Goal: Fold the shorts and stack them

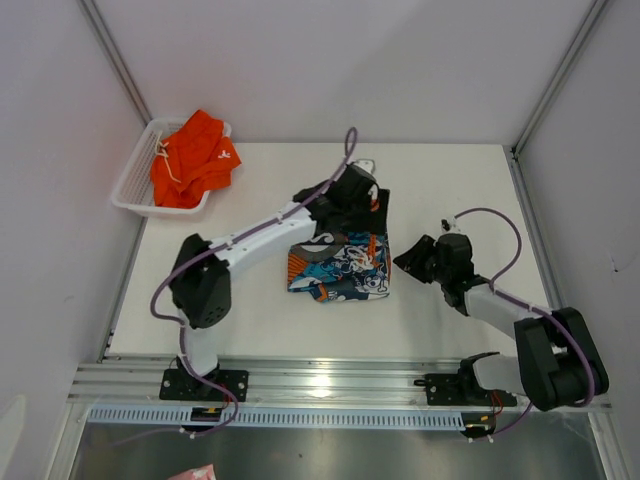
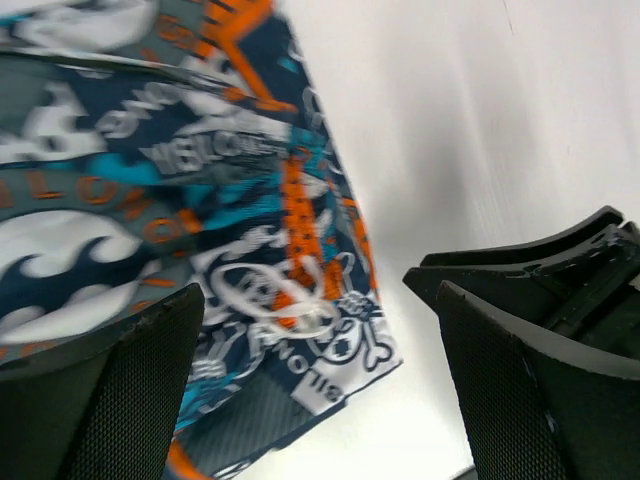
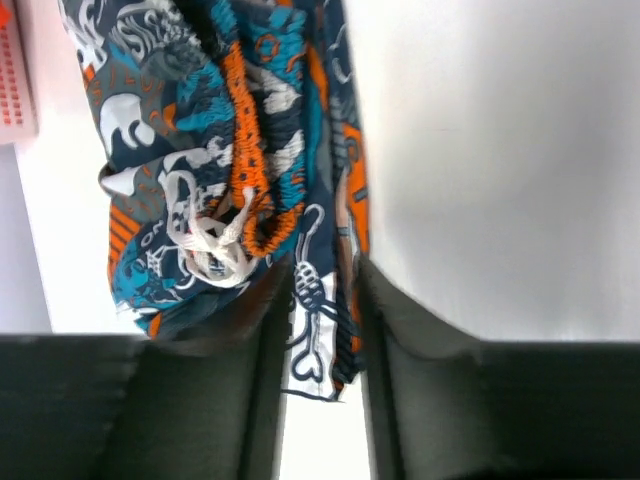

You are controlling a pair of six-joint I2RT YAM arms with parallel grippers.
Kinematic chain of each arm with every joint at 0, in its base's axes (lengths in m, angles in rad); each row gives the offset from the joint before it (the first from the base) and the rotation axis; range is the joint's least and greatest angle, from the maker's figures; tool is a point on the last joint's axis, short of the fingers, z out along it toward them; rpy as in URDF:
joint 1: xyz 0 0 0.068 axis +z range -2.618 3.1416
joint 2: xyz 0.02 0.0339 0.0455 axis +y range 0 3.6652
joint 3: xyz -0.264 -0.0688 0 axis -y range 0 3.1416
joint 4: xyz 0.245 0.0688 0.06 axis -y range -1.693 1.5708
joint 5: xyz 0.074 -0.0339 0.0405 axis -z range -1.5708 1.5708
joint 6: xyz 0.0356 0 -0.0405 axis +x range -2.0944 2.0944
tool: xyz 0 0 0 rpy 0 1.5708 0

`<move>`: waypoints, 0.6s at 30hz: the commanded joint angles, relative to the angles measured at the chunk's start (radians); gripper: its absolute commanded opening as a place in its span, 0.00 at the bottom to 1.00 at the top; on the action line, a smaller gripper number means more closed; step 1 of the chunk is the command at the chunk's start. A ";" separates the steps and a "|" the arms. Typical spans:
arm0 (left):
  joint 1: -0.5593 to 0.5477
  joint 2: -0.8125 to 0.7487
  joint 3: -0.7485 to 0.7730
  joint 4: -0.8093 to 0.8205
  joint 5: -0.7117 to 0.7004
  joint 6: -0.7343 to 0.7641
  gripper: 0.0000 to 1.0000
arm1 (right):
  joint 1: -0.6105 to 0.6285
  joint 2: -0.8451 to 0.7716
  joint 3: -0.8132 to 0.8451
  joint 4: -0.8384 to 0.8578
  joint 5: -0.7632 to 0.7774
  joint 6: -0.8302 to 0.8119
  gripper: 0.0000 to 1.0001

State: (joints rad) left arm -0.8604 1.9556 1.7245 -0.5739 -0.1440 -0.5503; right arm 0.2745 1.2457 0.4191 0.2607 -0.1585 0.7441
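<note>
Printed shorts [image 1: 340, 262]: bunched in a rough fold at the middle of the table [image 1: 460, 180], drawstring knot showing in the right wrist view.
Orange shorts [image 1: 195, 158]: heaped in the white basket [image 1: 128, 190] at the far left corner, well apart from the printed pair.
Left gripper [image 2: 320, 385]: over the far edge of the printed shorts, jaws spread wide, holding nothing.
Right gripper [image 3: 320, 400]: at the right edge of the printed shorts, jaws narrowed with the hem seen in the gap; whether they pinch it, I cannot tell.
</note>
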 commanded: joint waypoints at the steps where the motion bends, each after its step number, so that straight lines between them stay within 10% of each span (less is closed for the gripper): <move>1: 0.072 -0.168 -0.109 0.072 0.023 -0.010 0.99 | -0.003 0.070 0.082 0.058 -0.133 -0.042 0.43; 8: 0.185 -0.308 -0.370 0.140 0.035 0.029 0.99 | -0.006 0.228 0.176 0.054 -0.193 -0.068 0.91; 18: 0.187 -0.212 -0.499 0.146 -0.008 0.067 0.96 | -0.049 0.472 0.317 0.143 -0.335 -0.129 0.95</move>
State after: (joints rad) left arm -0.6712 1.7260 1.2449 -0.4671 -0.1459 -0.5121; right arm 0.2417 1.6623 0.6834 0.3492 -0.4244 0.6605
